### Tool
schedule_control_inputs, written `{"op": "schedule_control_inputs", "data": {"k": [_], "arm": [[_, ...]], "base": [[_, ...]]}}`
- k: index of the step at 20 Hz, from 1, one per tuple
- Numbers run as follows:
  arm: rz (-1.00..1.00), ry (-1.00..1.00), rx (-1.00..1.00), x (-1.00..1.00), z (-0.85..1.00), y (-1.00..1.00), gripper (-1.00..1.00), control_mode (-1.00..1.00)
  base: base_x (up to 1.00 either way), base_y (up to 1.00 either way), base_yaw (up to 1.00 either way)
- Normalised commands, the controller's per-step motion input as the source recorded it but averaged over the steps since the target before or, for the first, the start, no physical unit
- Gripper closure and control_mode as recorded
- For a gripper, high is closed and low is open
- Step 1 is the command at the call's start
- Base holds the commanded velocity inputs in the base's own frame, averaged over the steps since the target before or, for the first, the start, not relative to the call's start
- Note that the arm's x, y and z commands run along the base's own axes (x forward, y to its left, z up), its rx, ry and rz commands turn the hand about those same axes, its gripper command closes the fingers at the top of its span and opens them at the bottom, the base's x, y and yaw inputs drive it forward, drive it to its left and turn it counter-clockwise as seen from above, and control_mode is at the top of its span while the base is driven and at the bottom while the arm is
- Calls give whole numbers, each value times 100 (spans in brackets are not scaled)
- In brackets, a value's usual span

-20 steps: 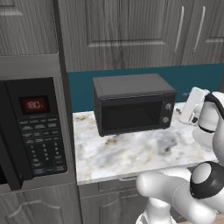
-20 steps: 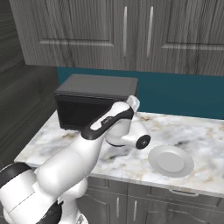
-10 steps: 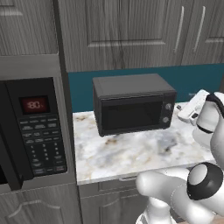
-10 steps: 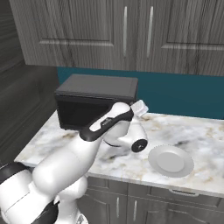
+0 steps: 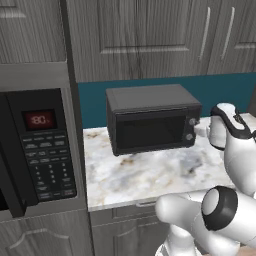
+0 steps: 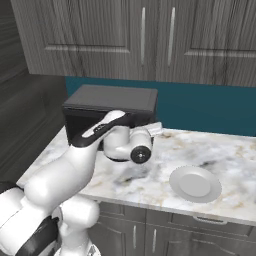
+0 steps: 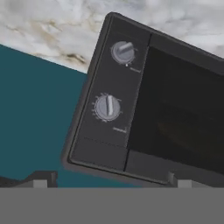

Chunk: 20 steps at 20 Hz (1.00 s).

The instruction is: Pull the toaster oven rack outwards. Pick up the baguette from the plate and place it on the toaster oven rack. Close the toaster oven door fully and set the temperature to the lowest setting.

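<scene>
Fingers [image 7: 109, 183] spread wide and empty face the dark grey toaster oven [image 7: 144, 100], its glass door [image 7: 179, 113] shut.

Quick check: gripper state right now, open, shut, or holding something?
Gripper: open, jaws wide apart, holding nothing; it faces the toaster oven knob panel.

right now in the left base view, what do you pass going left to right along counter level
microwave → bare marble counter → toaster oven, door shut, two knobs on its right panel → the robot's white arm
</scene>
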Motion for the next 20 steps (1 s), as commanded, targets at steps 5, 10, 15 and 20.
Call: {"op": "schedule_control_inputs", "data": {"k": [5,10,15,20], "arm": [[0,1,23,0,-19,0,-100,-100],[0,-2,23,0,-45,0,-100,-100],[0,-7,9,4,-56,0,-100,-100],[0,-15,0,26,-32,1,-100,-100]], "base": [[0,0,0],[0,0,0],[0,0,0],[0,0,0]]}}
